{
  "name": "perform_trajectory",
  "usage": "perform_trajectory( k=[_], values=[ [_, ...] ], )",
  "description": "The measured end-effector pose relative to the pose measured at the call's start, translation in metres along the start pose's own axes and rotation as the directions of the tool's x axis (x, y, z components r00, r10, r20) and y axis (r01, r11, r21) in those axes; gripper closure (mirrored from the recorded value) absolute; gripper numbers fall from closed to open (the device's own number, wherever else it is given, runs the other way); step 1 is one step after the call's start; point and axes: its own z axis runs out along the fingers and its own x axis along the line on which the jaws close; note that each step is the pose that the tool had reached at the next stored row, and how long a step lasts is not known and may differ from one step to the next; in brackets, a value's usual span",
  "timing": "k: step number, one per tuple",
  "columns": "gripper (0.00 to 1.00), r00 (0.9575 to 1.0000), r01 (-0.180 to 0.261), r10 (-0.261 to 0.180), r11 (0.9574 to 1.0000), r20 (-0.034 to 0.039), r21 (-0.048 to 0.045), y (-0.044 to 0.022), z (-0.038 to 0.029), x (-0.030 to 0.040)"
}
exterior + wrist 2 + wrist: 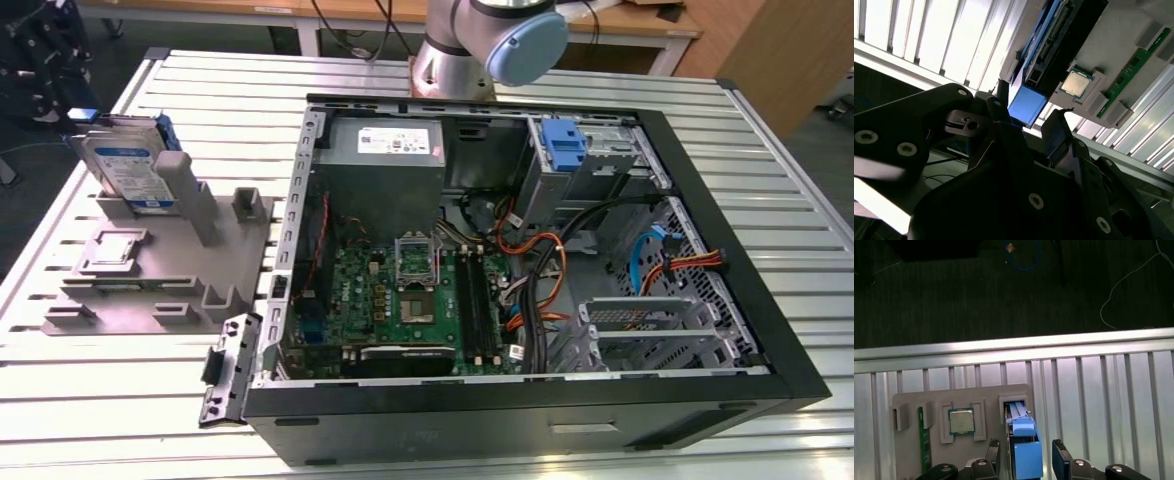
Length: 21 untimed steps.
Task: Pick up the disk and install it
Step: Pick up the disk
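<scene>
Straddling disk, fingers apart, white label

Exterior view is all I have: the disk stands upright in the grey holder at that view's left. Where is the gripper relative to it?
Observer: In the first wrist view the gripper is lined up with the disk, whose blue end sits between its fingers.
Operator: Is it clamped on it?
Observer: No, it is open; a gap shows between one finger and the disk.
</scene>
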Motion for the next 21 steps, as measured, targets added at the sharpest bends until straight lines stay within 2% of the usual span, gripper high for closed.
perform_trajectory(
  k=[5,14,16,17,21],
  values=[
    [0.47,0.9995,0.032,-0.032,0.9995,-0.0003,0.0001,0.0005,0.0056,0.0003],
    [0.47,0.9992,0.041,-0.041,0.9991,-0.0002,0.0065,0.0004,0.0094,0.0005],
    [0.49,0.9992,0.041,-0.041,0.9991,-0.0002,0.0067,0.0004,0.0095,0.0005],
    [0.55,0.9992,0.041,-0.041,0.9991,-0.0002,0.0067,0.0004,0.0095,0.0005],
    [0.55,0.9990,0.044,-0.044,0.9990,-0.0002,0.0067,0.0003,0.0117,0.0006]
  ],
)
